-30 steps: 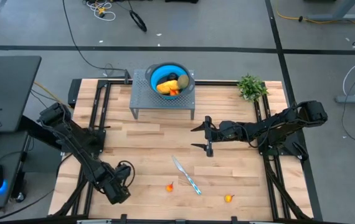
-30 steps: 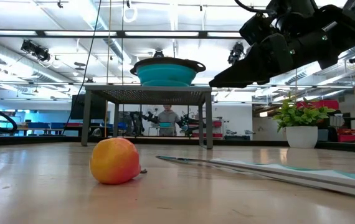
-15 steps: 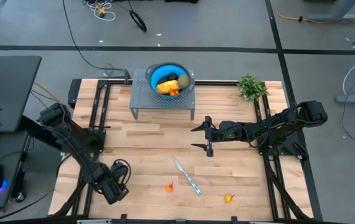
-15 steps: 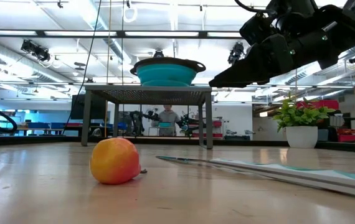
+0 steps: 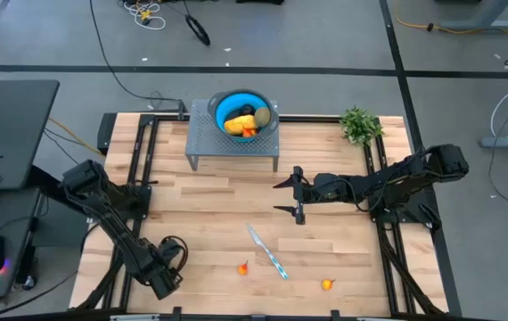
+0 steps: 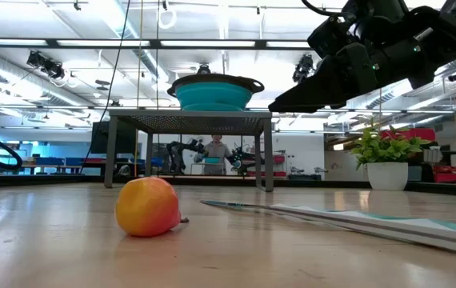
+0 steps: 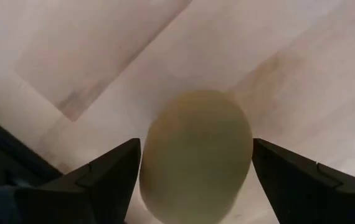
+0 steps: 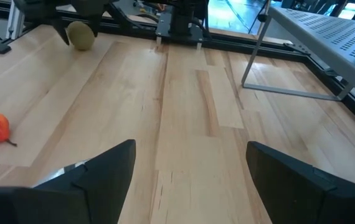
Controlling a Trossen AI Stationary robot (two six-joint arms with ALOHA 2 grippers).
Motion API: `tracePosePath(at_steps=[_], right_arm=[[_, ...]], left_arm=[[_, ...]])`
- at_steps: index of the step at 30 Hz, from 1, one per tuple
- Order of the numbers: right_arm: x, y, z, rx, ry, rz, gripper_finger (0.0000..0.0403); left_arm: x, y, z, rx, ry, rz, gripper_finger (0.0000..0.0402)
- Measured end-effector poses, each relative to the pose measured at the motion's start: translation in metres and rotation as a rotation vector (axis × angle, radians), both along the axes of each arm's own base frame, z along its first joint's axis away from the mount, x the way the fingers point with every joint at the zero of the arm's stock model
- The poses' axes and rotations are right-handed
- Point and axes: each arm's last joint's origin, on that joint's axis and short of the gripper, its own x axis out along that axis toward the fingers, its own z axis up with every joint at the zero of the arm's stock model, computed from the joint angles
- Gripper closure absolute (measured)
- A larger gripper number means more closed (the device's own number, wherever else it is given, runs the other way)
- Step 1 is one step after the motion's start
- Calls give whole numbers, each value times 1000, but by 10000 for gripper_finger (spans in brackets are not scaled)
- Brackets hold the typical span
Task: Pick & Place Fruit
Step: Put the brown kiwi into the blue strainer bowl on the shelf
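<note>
A brownish-green oval fruit (image 7: 196,152) sits directly between the spread fingers of the left gripper (image 5: 170,265) at the high view's lower left, while the open right gripper (image 5: 293,194) hovers mid-table, farther off.

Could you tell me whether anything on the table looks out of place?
Yes: a knife lies loose among the stray fruit, between two small orange-red pieces still outside the blue bowl.
</note>
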Motion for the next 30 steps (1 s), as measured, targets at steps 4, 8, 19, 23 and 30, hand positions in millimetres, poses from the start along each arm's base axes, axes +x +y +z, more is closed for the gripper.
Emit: tracePosePath(at_steps=[4, 8, 19, 23, 30], right_arm=[[0, 0, 0, 0, -1, 0, 87], [0, 0, 0, 0, -1, 0, 87], [0, 0, 0, 0, 0, 0, 87], [0, 0, 0, -1, 0, -1, 87], [0, 0, 0, -2, -1, -7, 87]], left_arm=[[2, -1, 0, -11, -20, 9, 87], [3, -1, 0, -7, -34, 37, 91], [4, 1, -4, -27, -54, 25, 150], [3, 2, -5, -40, -23, -3, 162], [8, 12, 3, -70, -34, -73, 141]])
